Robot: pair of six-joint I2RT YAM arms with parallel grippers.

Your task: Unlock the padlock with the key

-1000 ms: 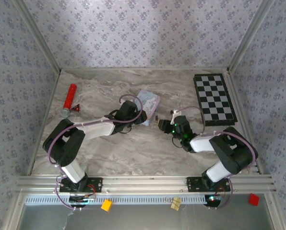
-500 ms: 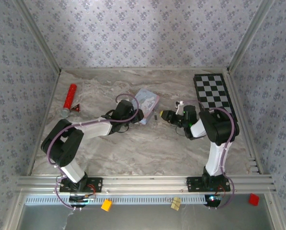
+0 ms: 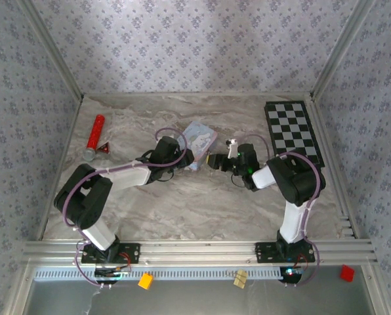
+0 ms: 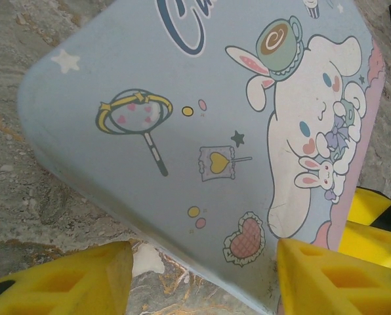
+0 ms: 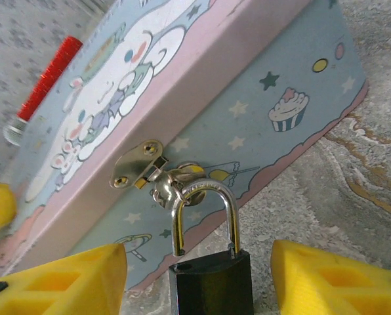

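The padlock is a black block with a silver shackle hooked through the hasp on the front of the pale blue tin. One leg of the shackle stands just clear of its hole in the body. My right gripper is open, a yellow finger on each side of the padlock body and a gap at both. My left gripper is open at the tin's near left corner: one finger is above the table, the other finger is at the lid's edge. The key is out of view.
A red cylinder with a silver end and a small red triangular piece lie at the far left. A chessboard lies at the back right. Patterned walls close in the marble table on three sides.
My right arm has folded upward and its gripper has moved left to the tin's front, with its jaws now wider apart. The left arm has hardly moved.
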